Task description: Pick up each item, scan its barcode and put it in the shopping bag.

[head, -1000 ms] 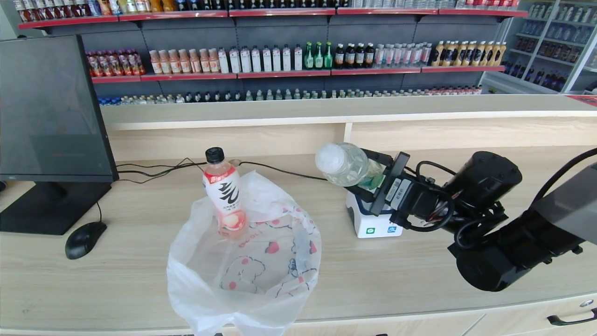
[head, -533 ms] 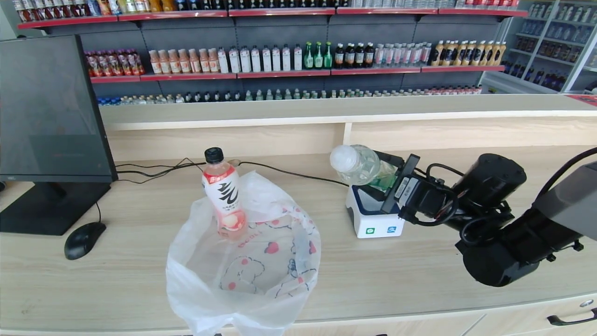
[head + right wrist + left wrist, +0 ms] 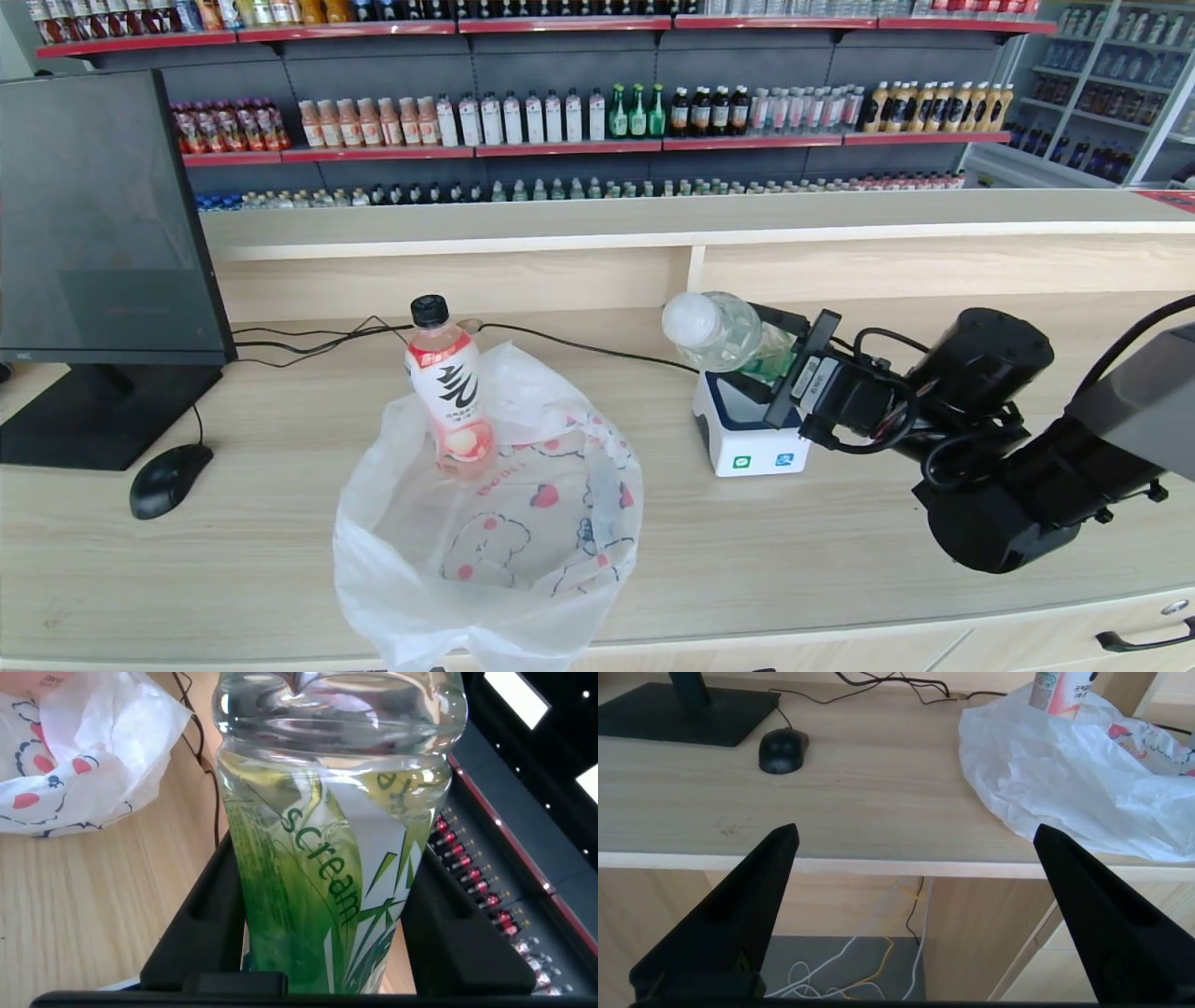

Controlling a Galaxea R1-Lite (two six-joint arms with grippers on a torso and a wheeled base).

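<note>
My right gripper [image 3: 761, 350] is shut on a clear bottle with a green label [image 3: 721, 333], held on its side just above the white barcode scanner [image 3: 747, 439]. In the right wrist view the clear bottle [image 3: 327, 849] sits clamped between the black fingers [image 3: 201, 919]. A white shopping bag with red hearts [image 3: 495, 523] stands open at the counter's front edge, and a pink drink bottle with a black cap [image 3: 448, 392] stands upright at its back rim. My left gripper [image 3: 910, 905] hangs open below the counter's front edge, left of the shopping bag [image 3: 1074, 761].
A monitor [image 3: 103, 233] and a black mouse [image 3: 168, 478] occupy the counter's left side, with cables [image 3: 317, 341] running behind the bag. A raised ledge [image 3: 653, 224] runs along the back. Shelves of bottles [image 3: 560, 117] fill the wall behind.
My right gripper has carried the clear bottle to the right and slightly down over the scanner, then nearly stopped. The bag, the pink bottle and the left arm have not moved.
</note>
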